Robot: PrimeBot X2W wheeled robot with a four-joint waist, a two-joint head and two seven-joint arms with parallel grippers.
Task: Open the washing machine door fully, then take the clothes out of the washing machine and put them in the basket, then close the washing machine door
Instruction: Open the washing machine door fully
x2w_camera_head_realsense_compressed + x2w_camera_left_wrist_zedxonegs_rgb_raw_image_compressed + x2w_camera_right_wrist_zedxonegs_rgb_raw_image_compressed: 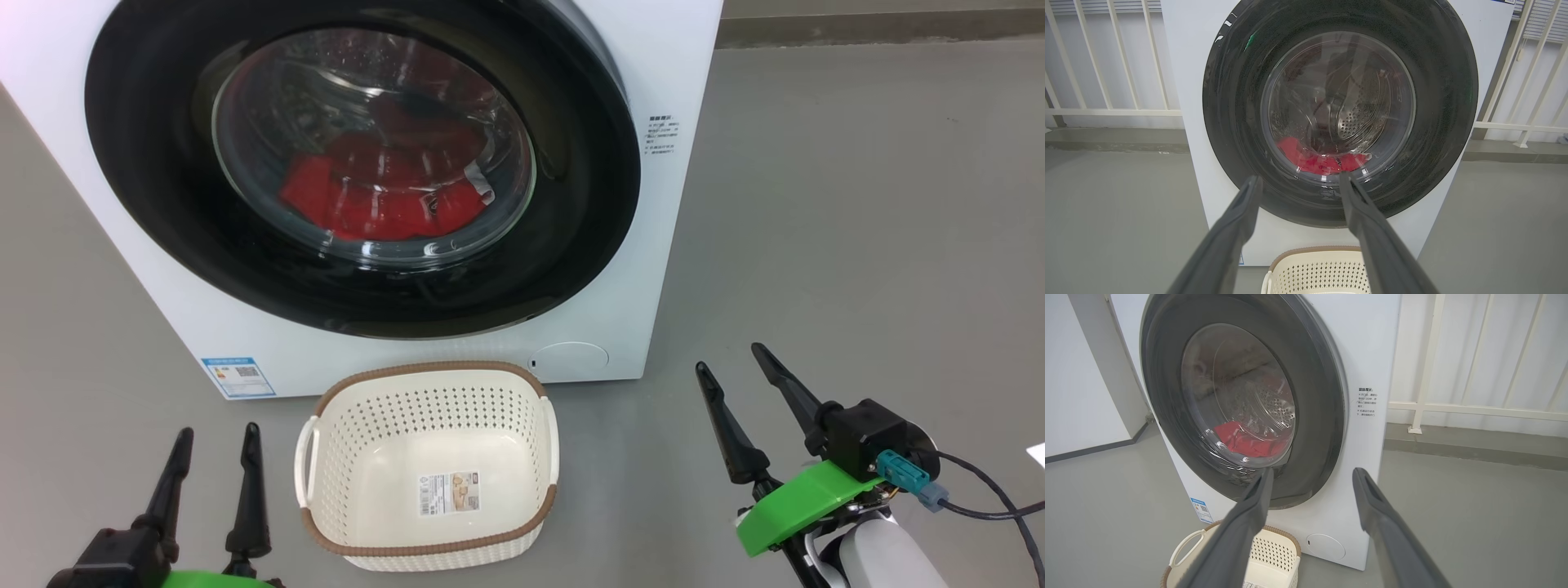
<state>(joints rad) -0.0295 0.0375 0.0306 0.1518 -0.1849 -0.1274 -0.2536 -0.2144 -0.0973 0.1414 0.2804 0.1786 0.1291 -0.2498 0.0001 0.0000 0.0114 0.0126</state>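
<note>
The white washing machine (669, 73) (1184, 81) (1367, 343) stands ahead with its washing machine door (147, 204) (1437, 81) (1323, 396) shut or nearly shut, a thin gap showing at its right edge. Red clothes (384, 204) (1318, 161) (1245, 443) lie inside behind the glass. The cream basket (429, 531) (1323, 255) (1278, 547) sits empty on the floor before the machine. My left gripper (216, 437) (1298, 179) is open, left of the basket. My right gripper (731, 359) (1312, 473) is open, right of the basket, holding nothing.
Grey floor (857, 204) spreads right of the machine. White railings (1106, 61) (1474, 408) stand behind it. A blue label sticker (238, 376) marks the machine's lower left. A black cable (988, 498) trails from my right wrist.
</note>
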